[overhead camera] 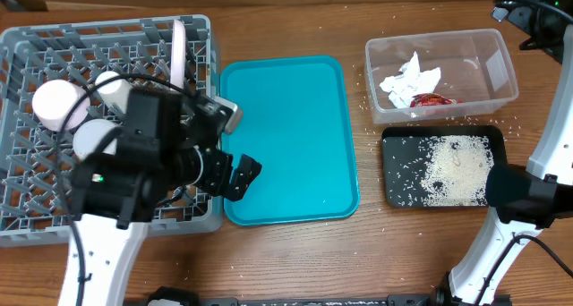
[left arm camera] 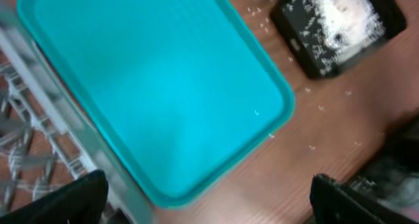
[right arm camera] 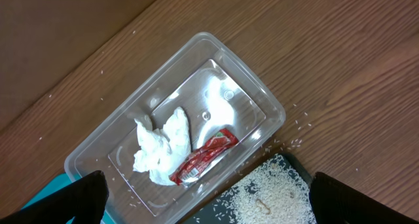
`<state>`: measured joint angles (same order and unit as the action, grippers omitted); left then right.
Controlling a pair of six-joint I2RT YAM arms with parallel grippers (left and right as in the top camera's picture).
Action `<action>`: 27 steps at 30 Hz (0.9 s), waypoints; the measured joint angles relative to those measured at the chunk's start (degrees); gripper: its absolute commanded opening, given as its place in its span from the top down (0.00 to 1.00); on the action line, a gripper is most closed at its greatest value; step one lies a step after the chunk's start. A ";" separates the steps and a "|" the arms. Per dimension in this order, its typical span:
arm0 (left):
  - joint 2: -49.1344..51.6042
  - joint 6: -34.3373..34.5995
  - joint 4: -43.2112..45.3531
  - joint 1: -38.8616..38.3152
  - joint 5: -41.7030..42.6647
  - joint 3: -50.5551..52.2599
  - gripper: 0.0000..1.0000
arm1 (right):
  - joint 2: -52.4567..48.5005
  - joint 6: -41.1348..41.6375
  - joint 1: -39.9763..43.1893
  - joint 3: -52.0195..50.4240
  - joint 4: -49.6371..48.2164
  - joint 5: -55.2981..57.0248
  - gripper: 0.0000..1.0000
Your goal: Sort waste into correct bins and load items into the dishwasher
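Wooden tabletop [overhead camera: 295,261] seen from above, with 2 robot arms reaching in from 6 o'clock. At 9 o'clock sits the grey dish rack [overhead camera: 18,225], holding 3 small white cups or bowls [overhead camera: 55,103] and 1 plate [overhead camera: 179,42] standing on edge near its 12 o'clock wall. A teal serving tray [overhead camera: 295,136] lies bare in the centre. At 2 o'clock the clear tub [overhead camera: 510,69] contains the crumpled white napkin [overhead camera: 407,78] with the red wrapper [overhead camera: 432,99] touching it. Just below, at 4 o'clock, the black tray [overhead camera: 391,176] carries a heap of rice grains [overhead camera: 452,167]. The left gripper [overhead camera: 240,176] hovers above the teal tray's 9 o'clock edge, beside the rack, fingers spread wide and holding nothing. The right gripper [right arm camera: 208,177] hangs above the clear tub, likewise spread wide and empty. Sorting and loading look essentially finished: nothing is left on the teal tray. A few stray grains [left arm camera: 321,108] are scattered on the wood around both bins. The likely next move is either pulling both arms clear or gathering those strays, which appear too small to pinch easily.
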<state>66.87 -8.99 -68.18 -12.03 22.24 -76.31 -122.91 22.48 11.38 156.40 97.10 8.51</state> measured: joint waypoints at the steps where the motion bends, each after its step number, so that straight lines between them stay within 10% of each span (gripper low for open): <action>1: -1.09 -1.60 2.60 0.00 0.00 3.52 0.00 | 0.00 -0.02 0.00 0.00 0.02 0.00 0.00; 27: -55.49 -8.09 64.92 10.73 -1.14 67.69 0.00 | 0.00 0.00 -0.02 0.00 0.04 0.02 0.00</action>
<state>11.38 -17.08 -3.27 -1.30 21.10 -8.62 -122.91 22.48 11.35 156.40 97.14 8.54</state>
